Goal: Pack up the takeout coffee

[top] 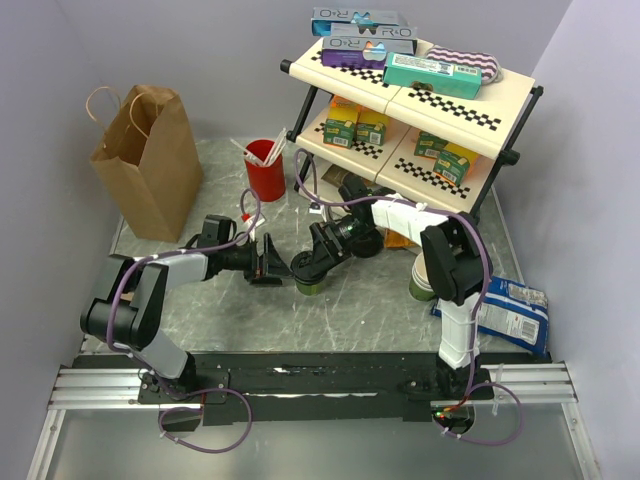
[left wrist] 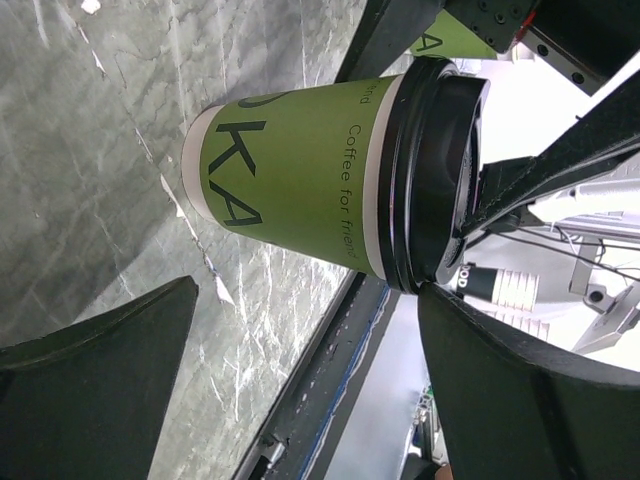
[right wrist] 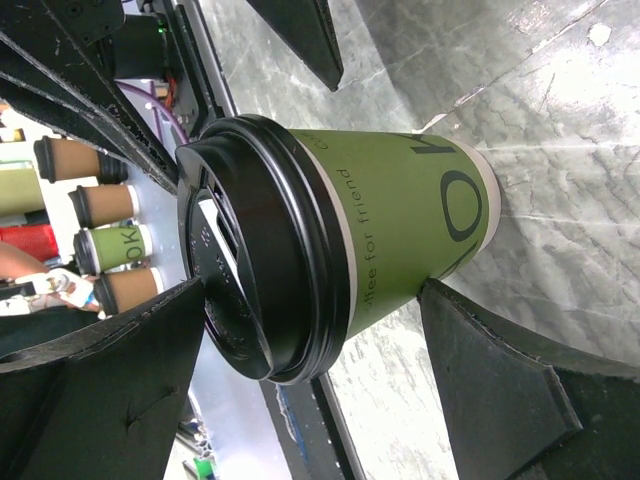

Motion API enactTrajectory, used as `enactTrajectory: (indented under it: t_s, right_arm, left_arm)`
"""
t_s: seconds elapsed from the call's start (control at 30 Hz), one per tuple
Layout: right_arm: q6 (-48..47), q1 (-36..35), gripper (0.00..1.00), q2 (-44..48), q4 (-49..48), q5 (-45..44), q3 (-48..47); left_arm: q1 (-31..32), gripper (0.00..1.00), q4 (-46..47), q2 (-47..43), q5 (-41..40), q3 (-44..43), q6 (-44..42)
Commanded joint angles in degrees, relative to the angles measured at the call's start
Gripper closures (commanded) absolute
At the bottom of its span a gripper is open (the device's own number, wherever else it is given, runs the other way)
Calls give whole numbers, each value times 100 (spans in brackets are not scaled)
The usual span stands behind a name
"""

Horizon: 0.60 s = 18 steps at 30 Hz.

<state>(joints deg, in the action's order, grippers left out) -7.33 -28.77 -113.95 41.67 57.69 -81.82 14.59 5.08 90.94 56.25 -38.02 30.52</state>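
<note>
Two containers matter to you most: the green coffee cup [left wrist: 300, 185], sealed by its black lid [right wrist: 250, 250], stands upright on the grey table [top: 210, 320] near the middle, and the brown paper bag [top: 145, 160] stands upright at the far left, well apart from it. What the bag holds you cannot see from above. Your right gripper [top: 312, 268] sits over the cup with its jaws spread wide, one finger on each side; whether either finger touches the cup you cannot tell. Your left gripper [top: 268, 262] is also spread wide and grasps nothing, facing the cup from just beside it on the left. A red cup [top: 265, 172] with pale sticks in it stands behind both grippers, between the bag and the shelf [top: 440, 105]. The shelf carries small boxes on both tiers. A short stack of paper cups [top: 424, 282] stands partly hidden under your right arm, and a blue packet [top: 512, 315] lies flat at the table's right edge.
</note>
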Motion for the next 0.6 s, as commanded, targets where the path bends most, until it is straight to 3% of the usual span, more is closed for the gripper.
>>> enactTrajectory:
  t_s: [0.0, 0.57]
  right_arm:
    - [-84, -41, 8, -242, -177, 216, -97]
    - [-225, 74, 8, -409, -36, 251, -220]
  left_arm:
    - [53, 4, -665, 310, -1406, 40, -591]
    - [0, 5, -956, 618, -1714, 208, -671]
